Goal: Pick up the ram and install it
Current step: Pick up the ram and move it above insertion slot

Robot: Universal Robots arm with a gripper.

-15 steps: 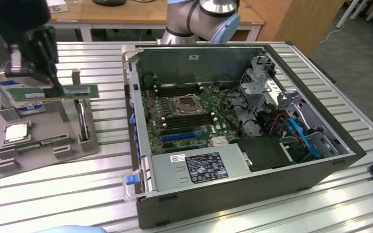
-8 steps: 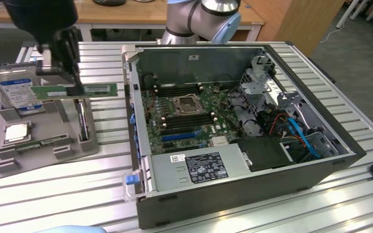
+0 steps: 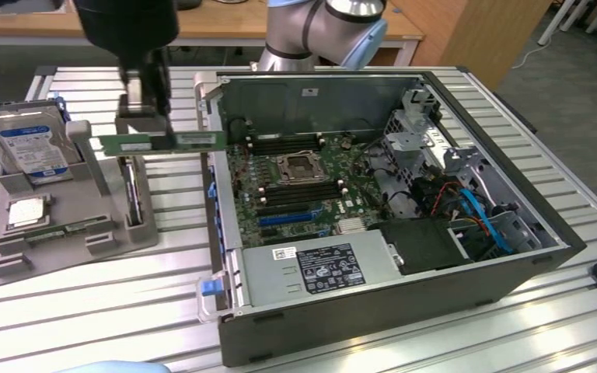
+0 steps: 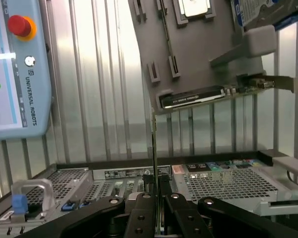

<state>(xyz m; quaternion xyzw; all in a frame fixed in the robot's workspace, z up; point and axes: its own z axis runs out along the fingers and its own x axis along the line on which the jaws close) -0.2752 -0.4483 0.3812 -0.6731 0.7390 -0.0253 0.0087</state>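
The claw (image 3: pixel 143 130) is nearly closed, clamped on the ram (image 3: pixel 190 140). The ram is a thin green board, held level and on edge above the gap between the tray (image 3: pixel 71 252) and the case (image 3: pixel 329 330). In the wrist view the ram (image 4: pixel 154 148) appears edge-on, rising from the claw (image 4: pixel 158 196).

The grey moulded tray holds an upright drive (image 3: pixel 31 148), a square silver CPU (image 3: pixel 27 210) in a recess, and a card (image 3: pixel 130 194) on edge in a slot.

The open black case contains a green motherboard (image 3: pixel 298 186) and a labelled metal supply box (image 3: pixel 319 268).
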